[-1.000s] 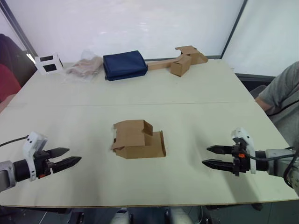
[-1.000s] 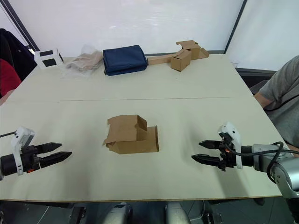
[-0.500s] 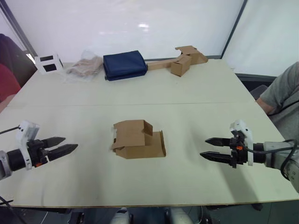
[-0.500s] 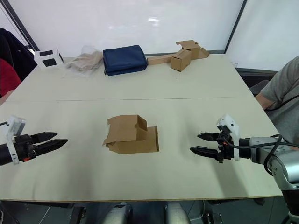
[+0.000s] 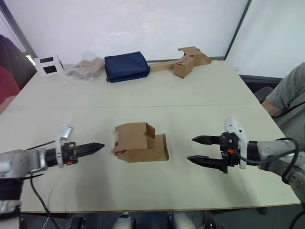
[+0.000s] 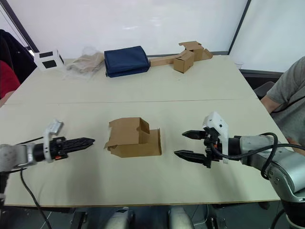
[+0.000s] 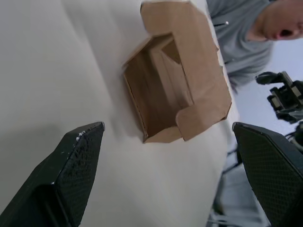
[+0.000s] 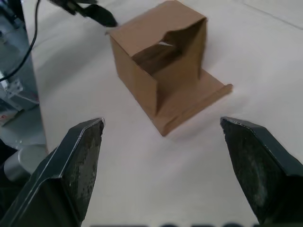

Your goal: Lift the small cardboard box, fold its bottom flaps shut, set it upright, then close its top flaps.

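Observation:
The small cardboard box [image 5: 140, 143] lies on its side in the middle of the table [image 5: 190, 95]. Its flaps hang open, and one long flap lies flat on the table toward the right. My left gripper [image 5: 97, 146] hovers low just left of the box, pointing at it. In the left wrist view its fingers [image 7: 75, 165] stand wide apart, open, on either side of the box's open end [image 7: 165, 90]. My right gripper [image 5: 190, 149] is open a short way to the right of the box, touching nothing. The right wrist view looks at the box [image 8: 156, 75] between its fingers.
Along the far edge sit a white block with black squares [image 5: 47, 65], a crumpled plastic bag [image 5: 86, 69], a navy blue pouch [image 5: 126, 67] and a longer cardboard piece with a small box joined to it [image 5: 183, 62]. A person in grey [image 5: 290, 95] sits at the right.
Both grippers have closed in on the box from their sides, the left moving right and the right moving left. The left gripper has turned at the wrist. The box has not moved.

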Action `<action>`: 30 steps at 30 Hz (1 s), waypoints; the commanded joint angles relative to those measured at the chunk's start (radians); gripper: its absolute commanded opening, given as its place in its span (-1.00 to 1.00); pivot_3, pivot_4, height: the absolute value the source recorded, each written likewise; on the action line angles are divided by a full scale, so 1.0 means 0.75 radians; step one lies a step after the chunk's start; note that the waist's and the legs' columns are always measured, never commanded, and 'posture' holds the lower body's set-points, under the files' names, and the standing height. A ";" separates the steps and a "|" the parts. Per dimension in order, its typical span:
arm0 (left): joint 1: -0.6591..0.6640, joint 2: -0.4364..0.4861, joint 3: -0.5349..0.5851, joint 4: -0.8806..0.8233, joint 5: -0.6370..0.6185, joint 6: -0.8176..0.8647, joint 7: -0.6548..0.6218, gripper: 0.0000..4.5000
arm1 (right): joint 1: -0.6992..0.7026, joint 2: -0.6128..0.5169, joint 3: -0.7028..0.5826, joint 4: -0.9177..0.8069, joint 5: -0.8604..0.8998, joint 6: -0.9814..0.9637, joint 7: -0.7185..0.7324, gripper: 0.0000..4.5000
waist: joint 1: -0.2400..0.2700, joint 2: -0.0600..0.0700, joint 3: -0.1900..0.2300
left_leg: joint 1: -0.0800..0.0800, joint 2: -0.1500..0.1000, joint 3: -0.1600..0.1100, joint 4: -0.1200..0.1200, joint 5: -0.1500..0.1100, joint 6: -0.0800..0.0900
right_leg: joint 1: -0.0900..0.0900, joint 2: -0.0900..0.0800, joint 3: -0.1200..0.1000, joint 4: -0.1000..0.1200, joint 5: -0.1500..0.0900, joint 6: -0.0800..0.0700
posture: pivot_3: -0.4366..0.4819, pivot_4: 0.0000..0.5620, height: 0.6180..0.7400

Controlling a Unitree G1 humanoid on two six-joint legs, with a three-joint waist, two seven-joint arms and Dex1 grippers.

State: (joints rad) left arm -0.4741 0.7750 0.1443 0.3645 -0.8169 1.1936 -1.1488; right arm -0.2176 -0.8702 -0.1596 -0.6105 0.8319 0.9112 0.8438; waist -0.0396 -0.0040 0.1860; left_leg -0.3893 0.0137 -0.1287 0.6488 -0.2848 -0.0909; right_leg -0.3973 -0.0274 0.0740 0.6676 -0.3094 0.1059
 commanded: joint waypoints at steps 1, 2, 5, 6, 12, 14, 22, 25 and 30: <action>-0.118 -0.037 -0.081 0.115 0.057 -0.019 -0.061 0.99 | -0.024 0.012 0.008 -0.108 0.057 0.027 -0.065 0.88 | -0.002 0.000 0.000 | 0.000 0.000 0.000 0.000 0.000 0.000 | 0.000 0.000 0.000 0.000 0.000 0.000 | -0.05 -0.47 1.00; -0.159 -0.061 -0.091 0.163 0.066 -0.019 -0.068 0.99 | -0.027 0.018 0.012 -0.123 0.069 0.036 -0.086 0.88 | -0.003 0.000 0.000 | 0.000 0.000 0.000 0.000 0.000 0.000 | 0.000 0.000 0.000 0.000 0.000 0.000 | -0.05 -0.47 1.00; -0.251 -0.111 -0.147 0.268 0.109 -0.028 -0.115 0.99 | -0.029 0.035 0.019 -0.159 0.103 0.061 -0.144 0.88 | -0.006 0.000 0.000 | -0.001 -0.001 0.000 0.000 0.000 0.000 | -0.001 0.000 0.000 -0.001 0.000 0.000 | -0.05 -0.47 1.00; -0.267 -0.122 -0.168 0.287 0.128 -0.037 -0.134 0.99 | -0.026 0.035 0.021 -0.170 0.108 0.069 -0.159 0.88 | -0.008 0.000 0.000 | -0.001 -0.001 0.000 0.000 0.000 0.000 | -0.001 0.000 0.000 0.000 0.000 0.000 | -0.05 -0.47 1.00; -0.371 -0.191 -0.210 0.405 0.197 -0.090 -0.212 0.99 | -0.046 0.024 0.006 -0.229 0.190 0.124 -0.247 0.88 | -0.006 0.000 0.000 | -0.001 -0.001 0.000 0.000 0.000 0.000 | -0.001 0.000 0.000 0.000 0.000 0.000 | -0.05 -0.47 1.00; -0.397 -0.185 -0.216 0.408 0.219 -0.114 -0.246 0.99 | -0.036 0.014 -0.012 -0.242 0.214 0.138 -0.275 0.88 | -0.004 0.000 0.000 | -0.001 -0.001 0.000 0.000 0.000 0.000 | 0.000 0.000 0.000 0.000 0.000 0.000 | -0.05 -0.47 1.00; -0.441 -0.062 -0.219 0.443 0.298 -0.163 -0.367 0.99 | 0.005 -0.010 -0.046 -0.237 0.257 0.136 -0.321 0.88 | -0.010 0.000 0.000 | -0.001 0.000 -0.001 -0.001 0.000 0.000 | -0.001 0.000 0.000 0.000 0.000 0.000 | -0.05 -0.47 1.00; -0.487 -0.065 -0.224 0.452 0.314 -0.161 -0.388 0.99 | 0.019 -0.013 -0.036 -0.221 0.238 0.114 -0.308 0.88 | -0.001 0.000 0.000 | -0.001 -0.001 -0.001 0.000 0.000 0.000 | -0.001 0.000 0.000 0.000 0.000 0.000 | -0.05 -0.47 1.00; -0.512 -0.107 -0.259 0.448 0.345 -0.170 -0.422 0.99 | 0.036 -0.017 -0.023 -0.204 0.207 0.081 -0.284 0.88 | -0.004 -0.001 0.000 | -0.001 -0.001 -0.001 0.000 0.000 0.000 | 0.000 -0.001 0.000 -0.001 0.000 0.000 | -0.05 -0.47 1.00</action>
State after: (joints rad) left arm -0.8396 0.7004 -0.0322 0.7123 -0.5694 1.0775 -1.4443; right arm -0.1914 -0.8740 -0.1674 -0.7590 0.9925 0.9960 0.6173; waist -0.0424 -0.0045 0.1857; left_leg -0.3902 0.0127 -0.1297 0.6490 -0.2848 -0.0907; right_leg -0.3973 -0.0277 0.0738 0.6673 -0.3096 0.1062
